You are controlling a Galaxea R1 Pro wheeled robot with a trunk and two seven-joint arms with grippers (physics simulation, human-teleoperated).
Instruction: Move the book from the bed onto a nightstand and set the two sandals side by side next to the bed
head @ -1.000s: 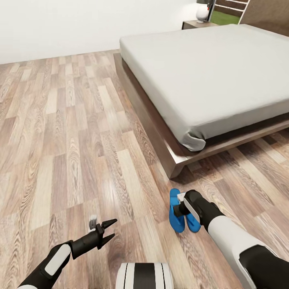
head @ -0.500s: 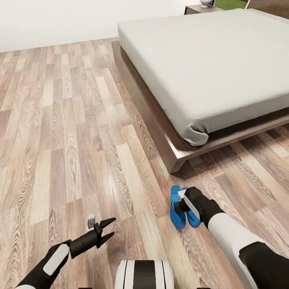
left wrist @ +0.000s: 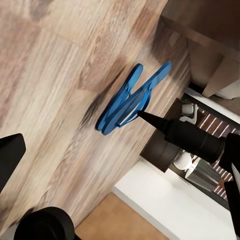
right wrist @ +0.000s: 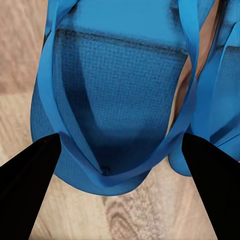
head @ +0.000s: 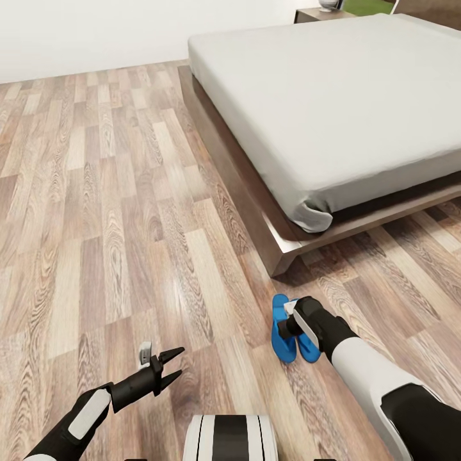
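Two bright blue sandals lie close together on the wood floor, just off the bed's near corner. My right gripper is open and low over them. In the right wrist view its dark fingers stand either side of one sandal, with the other sandal beside it. The left wrist view looks across at the pair and the right gripper's tip. My left gripper hangs open and empty over bare floor. The book is out of view. A nightstand stands past the bed.
The bare grey mattress on its dark wood frame takes up the upper right. Wood-plank floor stretches left to a white wall. A lamp base sits on the nightstand. My own base is at the bottom middle.
The head view shifted slightly about a second ago, moving the whole picture. Since then the arms and the sandals have stayed put.
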